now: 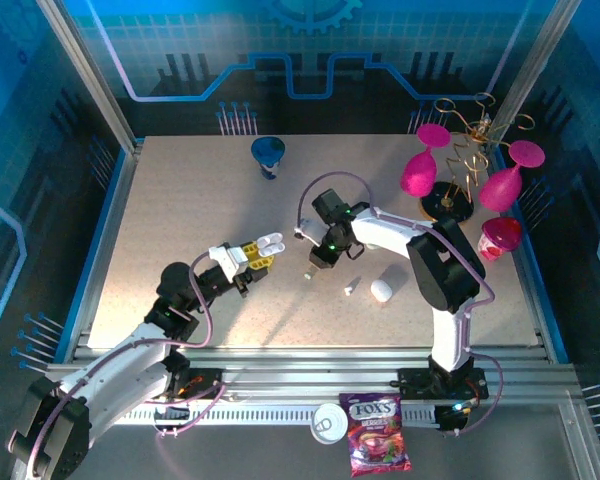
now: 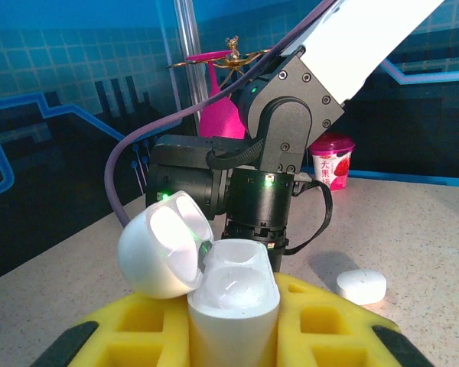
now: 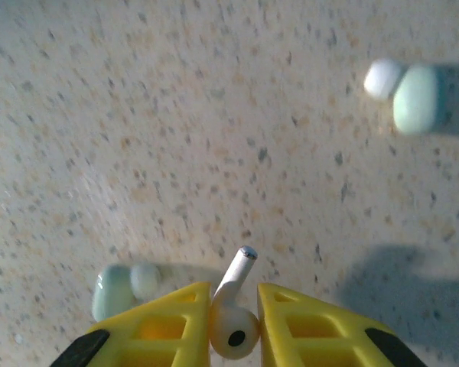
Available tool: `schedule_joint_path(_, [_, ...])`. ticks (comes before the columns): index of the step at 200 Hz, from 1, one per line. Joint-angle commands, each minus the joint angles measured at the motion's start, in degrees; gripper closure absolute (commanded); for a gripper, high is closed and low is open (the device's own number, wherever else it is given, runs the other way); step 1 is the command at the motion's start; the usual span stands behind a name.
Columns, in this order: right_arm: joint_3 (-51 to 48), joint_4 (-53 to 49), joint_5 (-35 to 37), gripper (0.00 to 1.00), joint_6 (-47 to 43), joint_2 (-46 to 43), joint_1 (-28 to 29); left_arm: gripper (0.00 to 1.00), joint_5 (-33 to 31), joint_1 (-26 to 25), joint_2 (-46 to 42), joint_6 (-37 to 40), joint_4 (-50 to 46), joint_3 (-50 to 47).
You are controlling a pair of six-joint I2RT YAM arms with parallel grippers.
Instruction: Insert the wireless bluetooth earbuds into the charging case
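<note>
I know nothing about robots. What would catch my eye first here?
The left gripper, shut on an open white charging case with its lid flipped back, near the table's middle. Facing it, the right gripper pinches one tiny white earbud between yellow fingers. At the far right, bright pink glasses hang on a gold stand.
</note>
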Motion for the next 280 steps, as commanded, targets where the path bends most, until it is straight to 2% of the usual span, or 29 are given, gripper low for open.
schedule_joint_path(1, [0.5, -3.5, 2.1, 0.79, -2.7, 0.0, 0.1, 1.00, 1.6, 0.4, 0.1, 0.8, 0.0, 1.9])
schedule_joint_path(32, [-0.4, -2.1, 3.9, 0.67, -2.8, -0.8, -0.2, 1.00, 1.9, 0.4, 0.8, 0.2, 0.9, 2.1])
schedule_joint_path(45, [-1.9, 1.0, 6.8, 0.56, -1.7, -3.1, -0.4, 1.00, 1.9, 0.4, 0.8, 0.3, 0.9, 2.2])
schedule_joint_path(54, [-3.5, 3.3, 7.8, 0.44, -0.6, -5.4, -0.4, 1.00, 2.0, 0.4, 0.8, 0.6, 0.7, 2.3])
schedule_joint_path(62, [-5.2, 5.6, 8.7, 0.37, 1.2, -7.7, -0.4, 1.00, 2.0, 0.4, 0.8, 0.7, 0.7, 2.3])
schedule_joint_path(82, [-9.4, 10.1, 9.6, 0.31, 9.5, -13.4, -0.3, 1.00, 1.9, 0.4, 0.9, 0.9, 0.7, 2.3])
schedule_joint_path(132, [-21.9, 17.2, 5.0, 0.30, 39.8, -23.4, 0.5, 1.00, 2.1, 0.3, 2.4, 0.7, 2.3, 2.4])
schedule_joint_path(161, [-27.2, 22.0, -1.1, 0.31, 48.4, -23.1, 0.4, 1.00, 2.3, 0.3, 3.7, 0.9, 3.4, 2.6])
schedule_joint_path(178, [-27.3, 24.1, -4.3, 0.31, 48.7, -20.9, 0.5, 1.00, 2.7, 0.3, 4.8, 0.8, 4.5, 2.8])
schedule_joint_path(206, [-25.5, 22.5, -3.5, 0.31, 42.7, -18.3, -0.7, 1.00, 3.1, 0.3, 4.7, 0.2, 4.5, 2.9])
schedule_joint_path(239, [-18.9, 20.4, -8.1, 0.31, 38.0, -13.1, -3.5, 1.00, 2.5, 0.3, 2.7, 0.6, 2.4, 2.8])
schedule_joint_path(280, [-11.3, 18.2, -10.5, 0.32, 34.9, -5.5, -3.3, 1.00, 2.7, 0.2, 1.0, 0.2, 1.0, 3.2])
